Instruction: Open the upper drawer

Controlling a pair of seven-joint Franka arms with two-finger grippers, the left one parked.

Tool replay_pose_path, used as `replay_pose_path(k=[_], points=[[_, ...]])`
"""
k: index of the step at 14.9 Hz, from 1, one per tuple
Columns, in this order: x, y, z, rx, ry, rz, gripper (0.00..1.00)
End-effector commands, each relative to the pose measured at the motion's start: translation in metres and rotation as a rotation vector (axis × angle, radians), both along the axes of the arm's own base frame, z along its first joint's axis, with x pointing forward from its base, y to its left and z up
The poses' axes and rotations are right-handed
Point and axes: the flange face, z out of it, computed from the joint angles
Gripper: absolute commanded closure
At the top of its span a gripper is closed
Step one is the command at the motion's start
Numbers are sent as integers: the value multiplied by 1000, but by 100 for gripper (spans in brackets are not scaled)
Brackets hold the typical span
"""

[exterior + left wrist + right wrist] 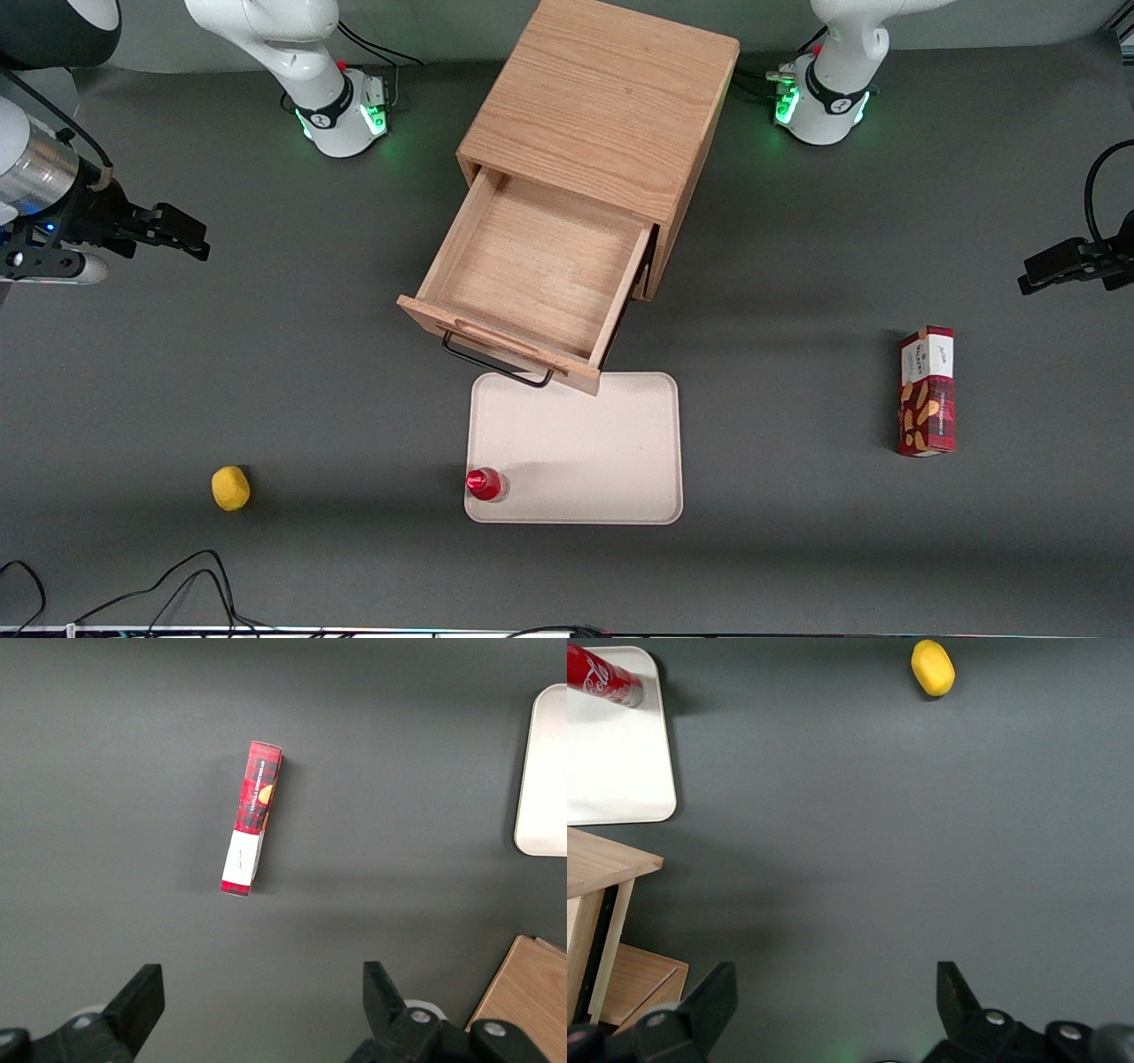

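Note:
The upper drawer (pixel 532 266) of the light oak cabinet (pixel 602 97) stands pulled far out toward the front camera. Its plain wooden inside holds nothing. Its black wire handle (pixel 496 363) hangs below the front panel, just over the edge of a white tray. A wooden corner of the drawer (pixel 607 864) shows in the right wrist view. My right gripper (pixel 190 237) hovers above the bare mat toward the working arm's end of the table, well apart from the drawer. The gripper (pixel 837 979) is open, with only grey mat between its fingers.
A white tray (pixel 602 461) lies in front of the drawer with a red can (pixel 485 484) on its corner. A yellow lemon-like object (pixel 230 488) sits nearer the front camera than my gripper. A red snack box (pixel 927 391) lies toward the parked arm's end. Cables (pixel 177 585) trail along the front edge.

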Motion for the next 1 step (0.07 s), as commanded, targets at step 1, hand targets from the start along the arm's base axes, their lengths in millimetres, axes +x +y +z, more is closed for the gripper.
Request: replay_pose_path(k=[1], points=[[-7,2,4,-15,-7,-8,0]])
